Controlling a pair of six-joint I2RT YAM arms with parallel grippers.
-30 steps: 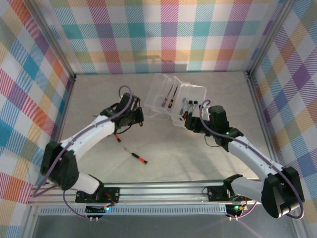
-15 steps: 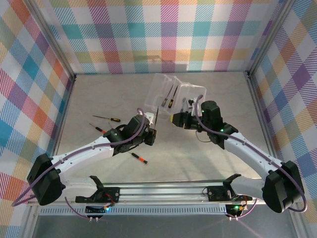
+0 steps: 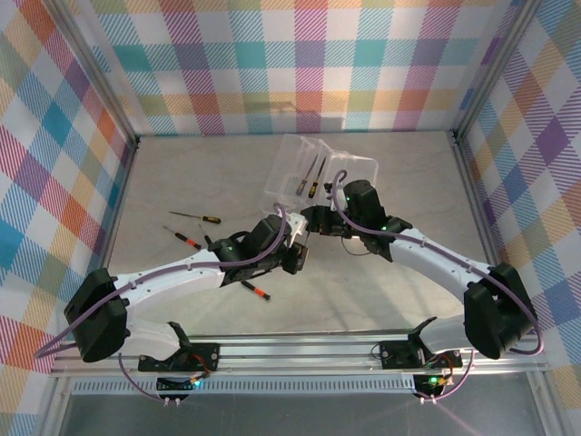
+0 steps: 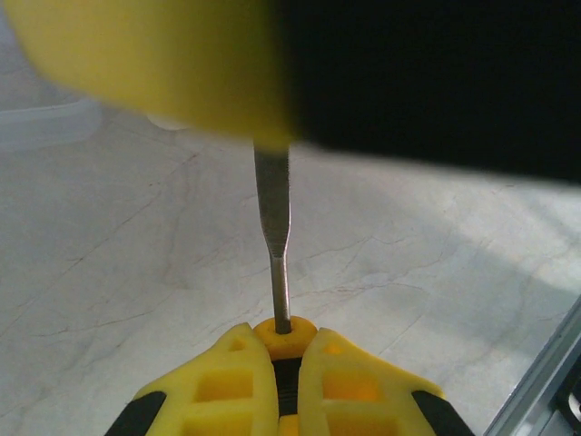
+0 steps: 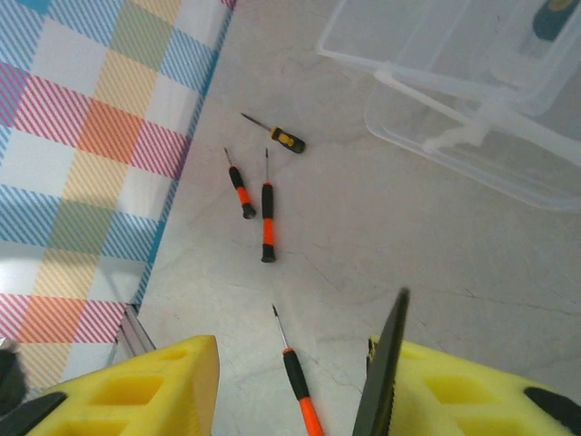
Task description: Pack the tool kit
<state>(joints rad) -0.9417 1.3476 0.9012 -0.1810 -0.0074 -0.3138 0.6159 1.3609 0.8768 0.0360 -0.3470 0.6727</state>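
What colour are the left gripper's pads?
Yellow: the left gripper pads, clearest in left wrist view.

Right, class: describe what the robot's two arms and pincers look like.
Both the left arm and right arm have white tubular links joined by chunky black joints, with a thin purple cable running alongside. The left pincer and right pincer each have two blocky yellow fingers with square recesses and black bases.

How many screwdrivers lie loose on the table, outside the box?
4 in the right wrist view: a black-yellow screwdriver farthest, two black-orange screwdrivers beside each other, a third black-orange screwdriver nearest the camera. More may be hidden.
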